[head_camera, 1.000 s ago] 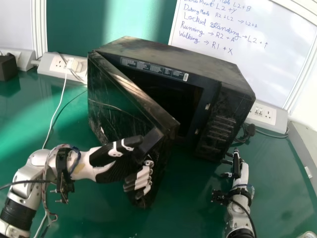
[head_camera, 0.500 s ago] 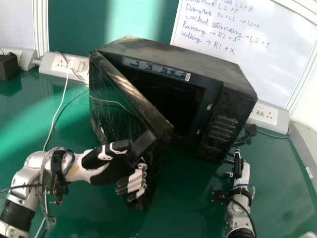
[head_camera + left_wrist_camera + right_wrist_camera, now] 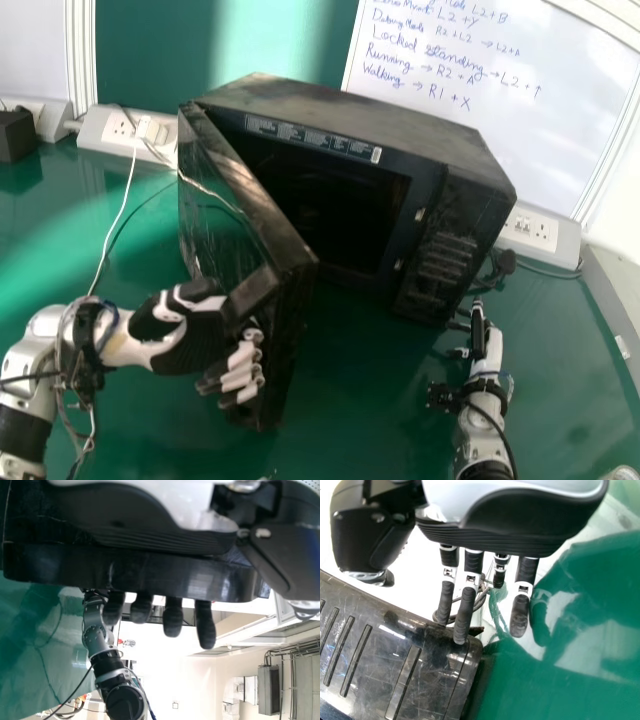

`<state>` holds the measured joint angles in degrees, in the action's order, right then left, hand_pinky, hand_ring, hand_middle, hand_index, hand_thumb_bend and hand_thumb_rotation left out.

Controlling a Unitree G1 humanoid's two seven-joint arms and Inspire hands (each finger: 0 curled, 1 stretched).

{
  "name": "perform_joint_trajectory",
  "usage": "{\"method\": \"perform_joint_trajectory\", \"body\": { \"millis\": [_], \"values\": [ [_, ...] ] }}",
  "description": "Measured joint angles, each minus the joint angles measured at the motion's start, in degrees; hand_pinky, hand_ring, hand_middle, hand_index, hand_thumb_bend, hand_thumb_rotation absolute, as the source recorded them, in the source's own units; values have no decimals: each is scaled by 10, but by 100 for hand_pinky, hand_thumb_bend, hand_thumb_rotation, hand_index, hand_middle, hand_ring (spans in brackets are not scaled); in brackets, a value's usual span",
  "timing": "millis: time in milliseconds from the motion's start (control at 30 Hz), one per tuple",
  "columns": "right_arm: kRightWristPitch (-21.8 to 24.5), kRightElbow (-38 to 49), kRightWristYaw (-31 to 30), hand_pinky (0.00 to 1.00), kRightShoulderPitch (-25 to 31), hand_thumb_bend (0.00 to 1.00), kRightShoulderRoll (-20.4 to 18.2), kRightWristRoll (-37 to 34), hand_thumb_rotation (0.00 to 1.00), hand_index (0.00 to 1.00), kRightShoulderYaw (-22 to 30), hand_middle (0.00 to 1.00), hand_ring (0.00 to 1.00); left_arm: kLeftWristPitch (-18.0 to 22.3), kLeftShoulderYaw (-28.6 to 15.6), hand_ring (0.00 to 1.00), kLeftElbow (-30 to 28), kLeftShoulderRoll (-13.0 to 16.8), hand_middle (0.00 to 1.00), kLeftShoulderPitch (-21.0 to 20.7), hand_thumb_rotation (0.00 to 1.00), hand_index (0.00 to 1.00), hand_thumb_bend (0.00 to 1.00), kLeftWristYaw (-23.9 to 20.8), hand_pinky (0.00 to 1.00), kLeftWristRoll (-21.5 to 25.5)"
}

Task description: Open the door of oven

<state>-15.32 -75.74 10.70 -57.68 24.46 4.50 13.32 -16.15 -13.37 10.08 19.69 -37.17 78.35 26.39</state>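
Inside the half-curled left hand (image 3: 195, 345), apparently gripped, is the edge of the partly open oven door (image 3: 215, 245); opening is the current step, swinging wider comes next. The right hand (image 3: 490, 352) idles, fingers relaxed.

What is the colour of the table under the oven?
The table is green, best seen in the head view.

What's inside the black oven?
Inside the oven there's a dark space. It's too dark to tell if anything sits in there, and the partly open door covers the lower left part.
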Motion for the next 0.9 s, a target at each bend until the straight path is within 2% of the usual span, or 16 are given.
{"method": "perform_joint_trajectory", "body": {
  "millis": [133, 167, 233, 333, 433, 567, 700, 833, 900],
  "values": [
    [0, 0, -1, 24, 0, 67, 0, 0, 100, 61, 1, 44, 30, -35, -21, 4, -35, 16, 10, 23, 88, 15, 95, -7, 0, 10],
    [0, 0, -1, 24, 0, 67, 0, 0, 100, 61, 1, 44, 30, -39, -24, 5, -39, 18, 10, 25, 90, 13, 98, -7, 0, 11],
    [0, 0, -1, 24, 0, 66, 0, 0, 100, 61, 1, 44, 30, -54, -31, 5, -52, 23, 9, 29, 85, 12, 95, -12, 1, 12],
    [0, 0, -1, 24, 0, 67, 0, 0, 100, 60, 2, 43, 30, -59, -38, 2, -77, 21, 6, 42, 94, 6, 100, -28, 0, 14],
    [0, 0, -1, 24, 0, 67, 0, 0, 100, 60, 2, 44, 30, -54, -44, 1, -91, 16, 6, 54, 99, 8, 100, -35, 0, 14],
    [1, 0, -1, 24, 0, 66, 0, 0, 100, 62, 1, 43, 30, -39, -56, 3, -98, 14, 8, 68, 99, 12, 96, -35, 0, 14],
    [2, 0, -1, 23, 0, 68, 0, 0, 100, 62, 1, 42, 29, -36, -62, 2, -97, 18, 7, 71, 94, 10, 97, -35, 0, 15],
    [2, 0, -1, 24, 0, 71, 0, 0, 100, 61, 1, 43, 30, -35, -67, 3, -96, 27, 7, 71, 90, 9, 90, -35, 0, 15],
    [2, 0, -1, 24, 0, 70, 0, 0, 100, 62, 1, 43, 30, -35, -69, 3, -95, 27, 8, 71, 91, 10, 89, -34, 0, 15]
  ]
}}
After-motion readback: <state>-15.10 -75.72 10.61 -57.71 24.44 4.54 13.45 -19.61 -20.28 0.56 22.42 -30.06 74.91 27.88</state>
